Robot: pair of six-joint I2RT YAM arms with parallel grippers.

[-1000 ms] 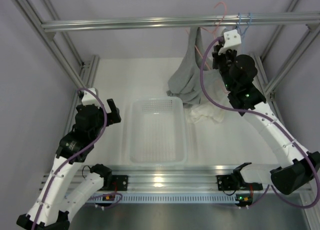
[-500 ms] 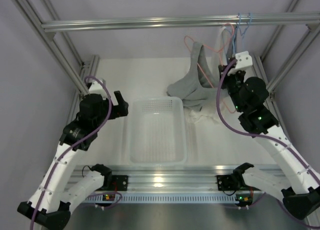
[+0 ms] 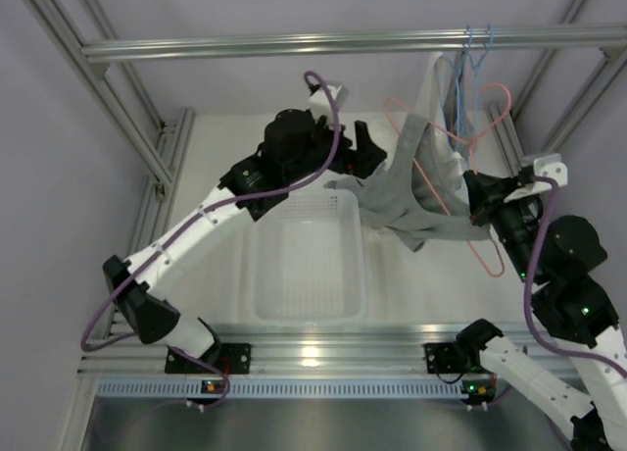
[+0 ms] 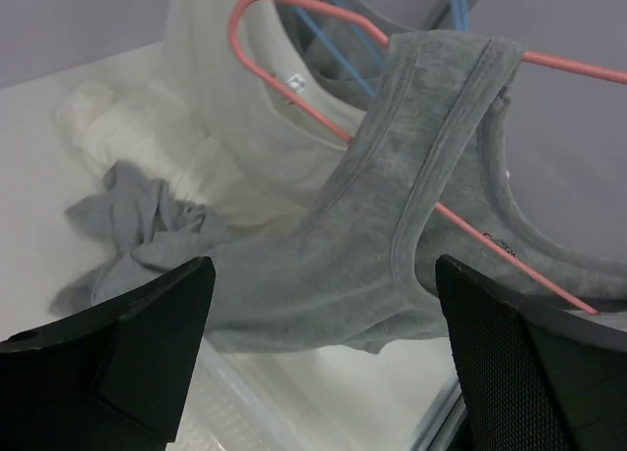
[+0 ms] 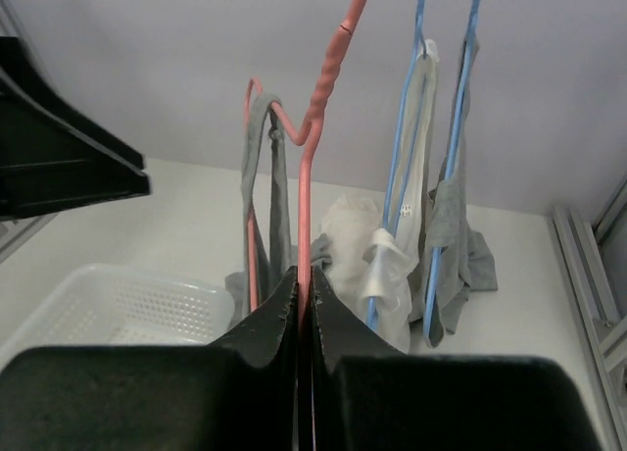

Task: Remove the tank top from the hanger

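Top view: the left arm reaches across the bench [image 3: 421, 284], past the far end of the white basket [image 3: 257, 275]. The left gripper [image 3: 377, 155] is just beside the gray tank top [image 3: 407, 201], and its spread is hard to judge from here. The top hangs over the pink hanger [image 3: 432, 183], low and tilted, with its hem trailing toward the bench beside the basket. The right gripper [image 3: 477, 204] is at the hanger's right side. A white garment [image 3: 441, 108] on blue hangers [image 3: 475, 49] hangs from the rail [image 3: 294, 45] behind.

Left wrist: the left gripper is wide open with nothing between its fingers [image 4: 147, 343]. The top lies just ahead, one strap draped over the pink wire and the body sagging below. The white garment is behind it.

Right wrist: the right gripper is pinched narrow on the pink wire, which rises between its fingers. The gray strap hangs from the hanger's far bend, above the basket's corner. The blue hangers are to the right.
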